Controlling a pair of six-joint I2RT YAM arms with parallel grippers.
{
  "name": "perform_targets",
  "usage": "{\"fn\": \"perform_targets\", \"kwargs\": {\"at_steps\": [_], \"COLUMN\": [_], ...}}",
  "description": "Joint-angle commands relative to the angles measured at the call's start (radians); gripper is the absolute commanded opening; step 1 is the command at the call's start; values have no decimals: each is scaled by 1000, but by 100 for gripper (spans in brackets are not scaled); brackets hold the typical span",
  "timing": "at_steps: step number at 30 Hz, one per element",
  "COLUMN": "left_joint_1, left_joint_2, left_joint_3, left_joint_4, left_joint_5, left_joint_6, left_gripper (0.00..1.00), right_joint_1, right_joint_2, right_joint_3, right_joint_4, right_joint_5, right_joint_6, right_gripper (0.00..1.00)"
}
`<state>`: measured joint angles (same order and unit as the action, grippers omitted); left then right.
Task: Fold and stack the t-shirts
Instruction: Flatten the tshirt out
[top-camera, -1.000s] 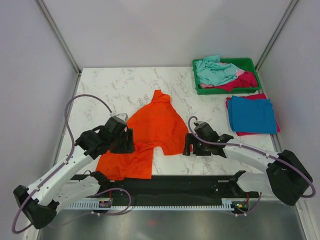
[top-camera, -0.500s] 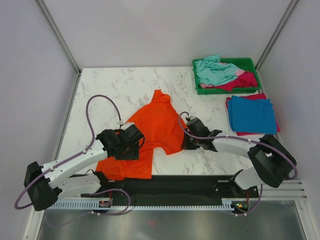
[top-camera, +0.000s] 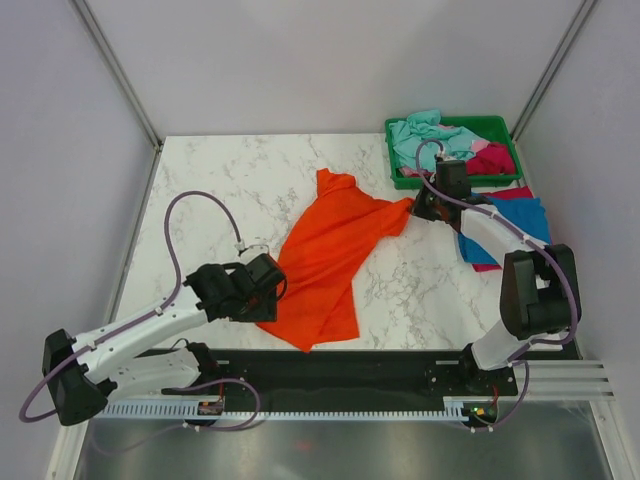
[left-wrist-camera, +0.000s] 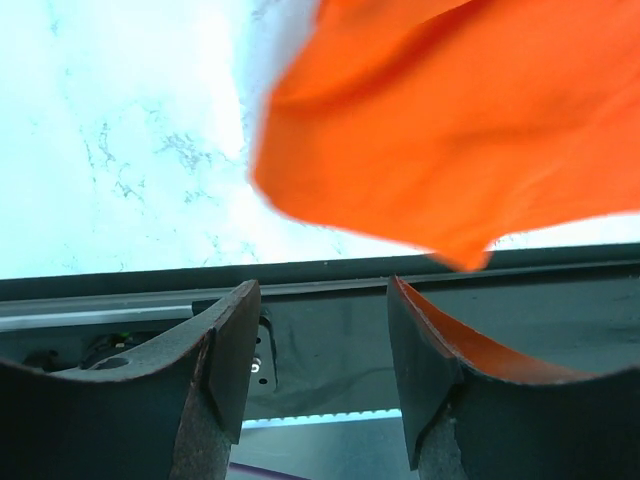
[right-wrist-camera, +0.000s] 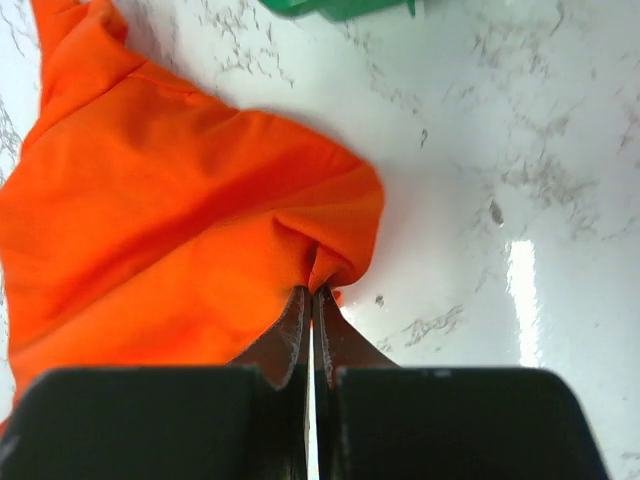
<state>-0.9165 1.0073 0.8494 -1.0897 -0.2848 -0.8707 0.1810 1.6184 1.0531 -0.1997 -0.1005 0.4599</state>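
Jaws nipping puckered orange t-shirt (right-wrist-camera: 180, 230), right gripper (right-wrist-camera: 311, 296), seemingly soft knit

The t-shirt (top-camera: 325, 260) is orange, the table (top-camera: 220, 190) white marble veined grey, the tray (top-camera: 497, 124) green.

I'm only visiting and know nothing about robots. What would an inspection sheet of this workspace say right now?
Surface: white marble-pattern table.
Job's things: orange t-shirt stretched out between the two arms; folded blue t-shirt lying on a magenta t-shirt at the right; teal t-shirt and pink t-shirt crumpled in the tray.
Clutter: green tray at the far right corner.
Grippers: left end effector has its jaws apart at the orange shirt's near edge; right end effector is pinched shut on a fold at its far edge.
Cables: purple cable loops above the left arm.
Surroundings: plain pale walls with metal posts; nothing else seen.
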Motion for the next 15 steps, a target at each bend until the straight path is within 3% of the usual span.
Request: {"fn": "perform_targets", "kwargs": {"at_steps": [1, 7, 15], "left_joint_1": [-77, -245, -393], "left_joint_2": [17, 239, 562], "left_joint_3": [-3, 31, 249], "left_joint_4": [51, 180, 257], "left_joint_5": [3, -17, -54], "left_joint_6": [-47, -105, -39], "left_gripper": [61, 61, 59], "right_joint_1": [6, 8, 8], "right_joint_2": [-12, -29, -90], "right_joint_3": [25, -91, -169], "right_joint_4": [-73, -44, -43], "right_joint_5": [-70, -111, -133], "right_joint_6": [-72, -70, -75], "right_gripper": [0, 0, 0]}}
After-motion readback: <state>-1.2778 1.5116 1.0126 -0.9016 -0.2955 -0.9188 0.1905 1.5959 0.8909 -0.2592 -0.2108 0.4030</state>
